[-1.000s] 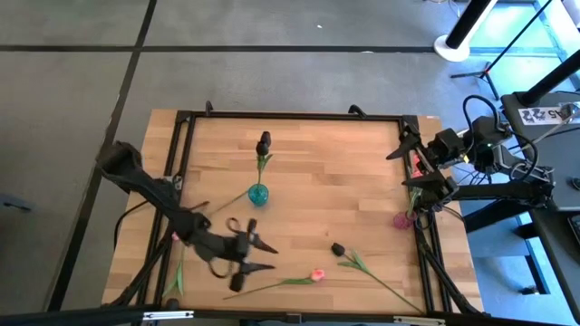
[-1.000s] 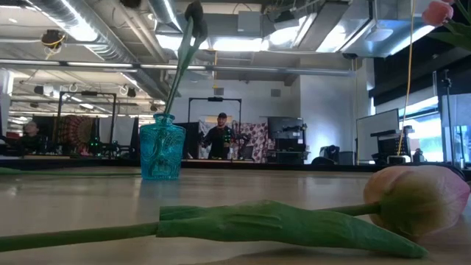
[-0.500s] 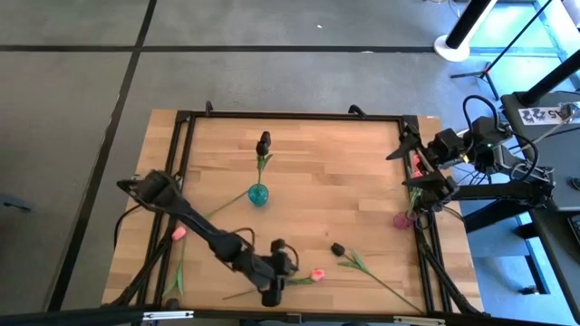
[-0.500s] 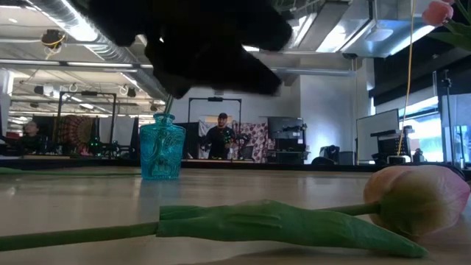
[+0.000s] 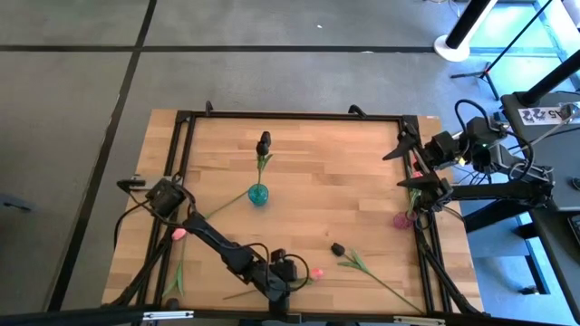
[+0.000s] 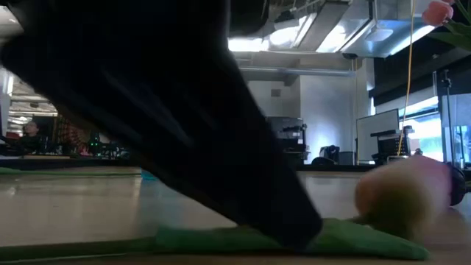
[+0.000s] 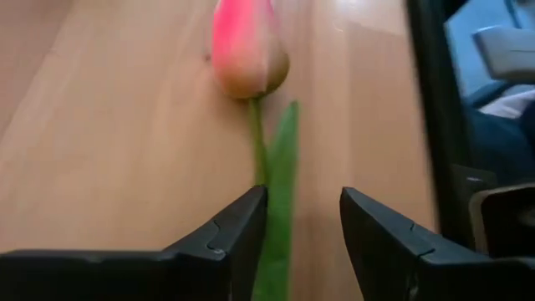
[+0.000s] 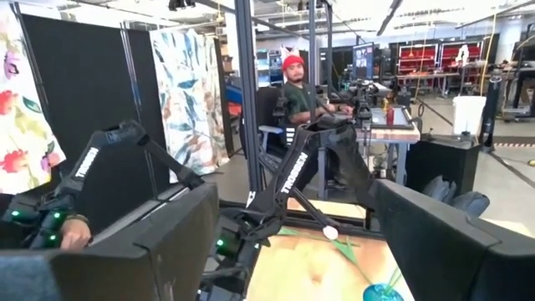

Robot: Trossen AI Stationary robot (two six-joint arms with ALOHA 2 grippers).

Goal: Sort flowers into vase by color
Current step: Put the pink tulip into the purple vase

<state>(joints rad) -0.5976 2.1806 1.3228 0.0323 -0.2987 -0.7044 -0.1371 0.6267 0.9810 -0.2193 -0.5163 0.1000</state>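
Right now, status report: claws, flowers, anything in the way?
Left claw open, straddling pink tulip stem, near table edge. Right claw open, parked at right edge. Nothing in the way.

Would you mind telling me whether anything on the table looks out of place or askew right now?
Yes. The teal vase stands upright with one black tulip in it, but several flowers lie flat: a pink tulip at the near edge, with the left gripper straddling its stem, and another black tulip beside it. The right gripper waits at the table's right edge.

The left gripper [image 7: 303,221] straddles a tulip [image 7: 249,50] stem lying on the table [image 5: 344,181].
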